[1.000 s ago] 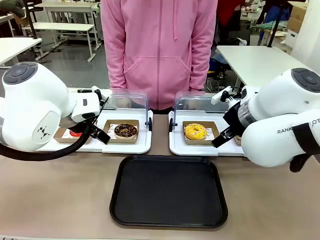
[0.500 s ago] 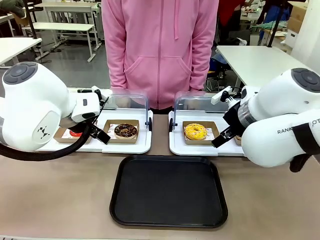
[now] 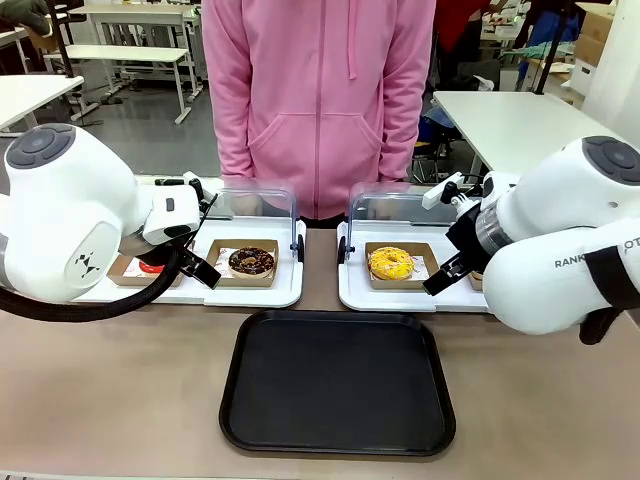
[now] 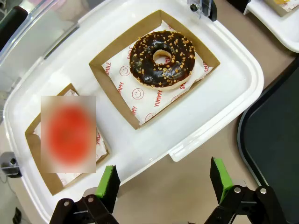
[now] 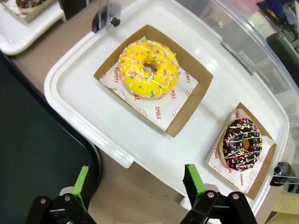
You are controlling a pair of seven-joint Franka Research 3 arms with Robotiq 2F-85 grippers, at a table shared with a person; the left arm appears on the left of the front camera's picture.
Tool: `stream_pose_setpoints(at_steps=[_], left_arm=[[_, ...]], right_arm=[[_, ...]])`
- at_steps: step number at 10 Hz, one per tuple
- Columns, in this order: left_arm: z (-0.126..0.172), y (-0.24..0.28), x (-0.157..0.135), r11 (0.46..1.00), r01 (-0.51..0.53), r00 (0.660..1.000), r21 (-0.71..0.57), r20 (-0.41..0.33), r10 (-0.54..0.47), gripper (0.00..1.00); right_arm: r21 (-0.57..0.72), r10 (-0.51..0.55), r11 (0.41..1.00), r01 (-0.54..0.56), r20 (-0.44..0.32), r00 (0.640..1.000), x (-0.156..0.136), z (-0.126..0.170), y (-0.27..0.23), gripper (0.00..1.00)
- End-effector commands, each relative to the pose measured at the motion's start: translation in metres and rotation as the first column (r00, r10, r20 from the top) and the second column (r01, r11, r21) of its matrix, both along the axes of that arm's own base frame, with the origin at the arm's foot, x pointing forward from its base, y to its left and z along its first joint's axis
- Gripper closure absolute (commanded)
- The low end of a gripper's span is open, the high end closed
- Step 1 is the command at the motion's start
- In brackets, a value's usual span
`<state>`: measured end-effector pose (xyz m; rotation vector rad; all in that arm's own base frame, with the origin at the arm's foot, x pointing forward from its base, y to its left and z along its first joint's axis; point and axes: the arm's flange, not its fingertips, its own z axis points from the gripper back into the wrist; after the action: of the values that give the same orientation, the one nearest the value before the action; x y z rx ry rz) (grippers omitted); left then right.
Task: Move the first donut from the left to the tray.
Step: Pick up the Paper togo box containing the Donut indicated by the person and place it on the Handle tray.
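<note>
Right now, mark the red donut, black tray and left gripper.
red donut (image 3: pixel 150 267), front view, red glaze.
black tray (image 3: pixel 340 385), front view, bare floor.
left gripper (image 4: pixel 164 179), left wrist view, midway between its open fingertips.

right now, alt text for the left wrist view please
The left end effector, open, hangs above the edge of a white tray holding a chocolate donut and, beside it, the red donut, blurred, each in a brown cardboard holder. The black tray edges in at the right.

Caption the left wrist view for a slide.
Open left gripper hovers near white tray holding red donut and chocolate donut.
</note>
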<state>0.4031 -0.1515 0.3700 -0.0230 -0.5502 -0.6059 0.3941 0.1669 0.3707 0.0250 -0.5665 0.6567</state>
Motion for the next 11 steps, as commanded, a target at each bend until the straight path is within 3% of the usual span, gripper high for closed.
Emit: stream_pose_setpoints(at_steps=[1, 4, 7, 9, 11], left_arm=[[0.031, 0.004, 0.013, 0.995, 0.063, 0.998, -0.078, 0.004, -0.063, 0.00], [0.112, 0.034, 0.052, 0.966, 0.171, 0.983, -0.192, -0.041, -0.182, 0.00], [0.145, 0.084, 0.069, 0.902, 0.342, 0.931, -0.262, -0.035, -0.363, 0.00], [0.151, 0.139, 0.073, 0.790, 0.517, 0.844, -0.328, 0.045, -0.534, 0.00], [0.156, 0.201, 0.065, 0.717, 0.585, 0.806, -0.379, 0.171, -0.567, 0.00]], right_arm=[[0.000, 0.000, 1.000, 0.000, 0.000, 1.000, 0.000, 0.000, 0.000, 0.00], [0.129, 0.027, 0.991, -0.026, -0.004, 1.000, 0.019, 0.094, -0.031, 0.00], [0.217, 0.100, 0.970, -0.105, 0.038, 0.994, 0.015, 0.151, -0.110, 0.00], [0.282, 0.211, 0.931, -0.233, 0.107, 0.972, 0.006, 0.173, -0.177, 0.00], [0.347, 0.290, 0.874, -0.339, 0.188, 0.938, -0.009, 0.173, -0.233, 0.00]])
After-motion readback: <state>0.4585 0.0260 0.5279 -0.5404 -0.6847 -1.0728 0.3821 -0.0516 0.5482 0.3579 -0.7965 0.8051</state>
